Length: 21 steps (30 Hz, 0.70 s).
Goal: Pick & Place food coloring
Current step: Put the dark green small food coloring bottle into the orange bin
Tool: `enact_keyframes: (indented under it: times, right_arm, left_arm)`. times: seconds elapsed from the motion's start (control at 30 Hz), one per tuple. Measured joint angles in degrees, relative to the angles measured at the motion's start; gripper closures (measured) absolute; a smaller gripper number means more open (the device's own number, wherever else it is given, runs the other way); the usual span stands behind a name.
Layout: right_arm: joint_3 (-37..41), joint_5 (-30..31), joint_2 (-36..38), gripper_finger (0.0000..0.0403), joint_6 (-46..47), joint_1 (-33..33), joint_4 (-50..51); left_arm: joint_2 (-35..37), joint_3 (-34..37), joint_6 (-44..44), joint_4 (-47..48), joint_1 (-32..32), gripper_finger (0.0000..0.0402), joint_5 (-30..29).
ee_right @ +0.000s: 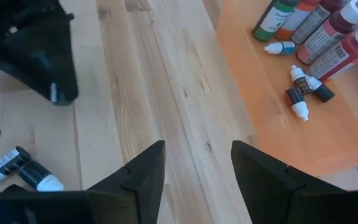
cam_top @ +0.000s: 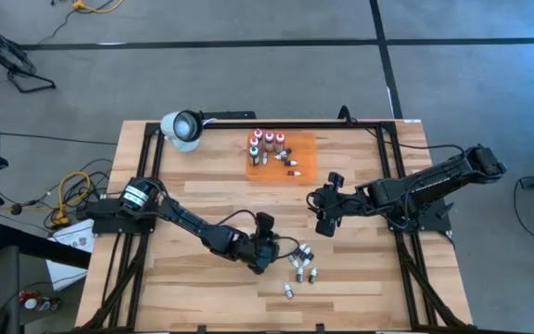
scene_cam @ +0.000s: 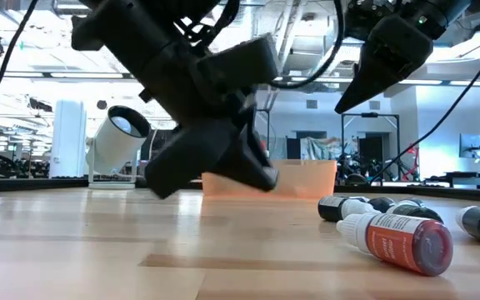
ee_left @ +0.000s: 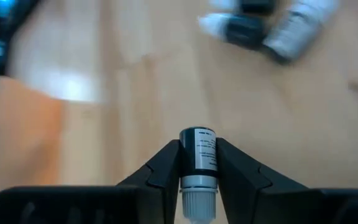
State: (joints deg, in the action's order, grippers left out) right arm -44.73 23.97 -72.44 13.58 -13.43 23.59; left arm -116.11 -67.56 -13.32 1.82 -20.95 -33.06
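So the food coloring is split into three lots. The tall bottles [cam_top: 264, 144] with white caps, red, orange and green, stand upright on the orange mat [cam_top: 306, 165] near the bench's far edge, with a few tiny droppers [ee_right: 303, 91] lying flat beside them. A loose bunch of small droppers [cam_top: 301, 264] lies on its sides nearer the front edge. One dark dropper [ee_left: 197, 165] with a white label sits pinched between the left gripper's [ee_left: 197, 163] fingers.

bare wood [cam_top: 202, 186] left of orange mat [cam_top: 304, 167]
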Motion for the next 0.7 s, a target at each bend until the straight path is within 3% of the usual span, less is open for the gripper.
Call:
enact_keyframes:
  times: [0.23,0.33,0.5,0.7]
  right_arm:
    - [0.01,-0.01,0.00,0.0226,0.00,0.00,0.17]
    - [0.02,-0.02,0.00,0.0226,0.02,0.00,0.18]
    - [0.02,-0.02,0.00,0.0226,0.02,0.00,0.08]
    - [0.02,-0.02,0.00,0.0226,0.02,0.00,0.04]
  left_arm:
    - [4.17,-0.01,-7.60,2.75,1.15,0.0317,-20.88]
    - [6.75,-0.08,-11.69,1.62,3.61,0.0317,-24.02]
    - [9.22,-0.17,-14.06,-0.25,11.32,0.0317,-22.05]
    - [9.26,-0.17,-13.33,-4.68,23.07,0.0317,-5.67]
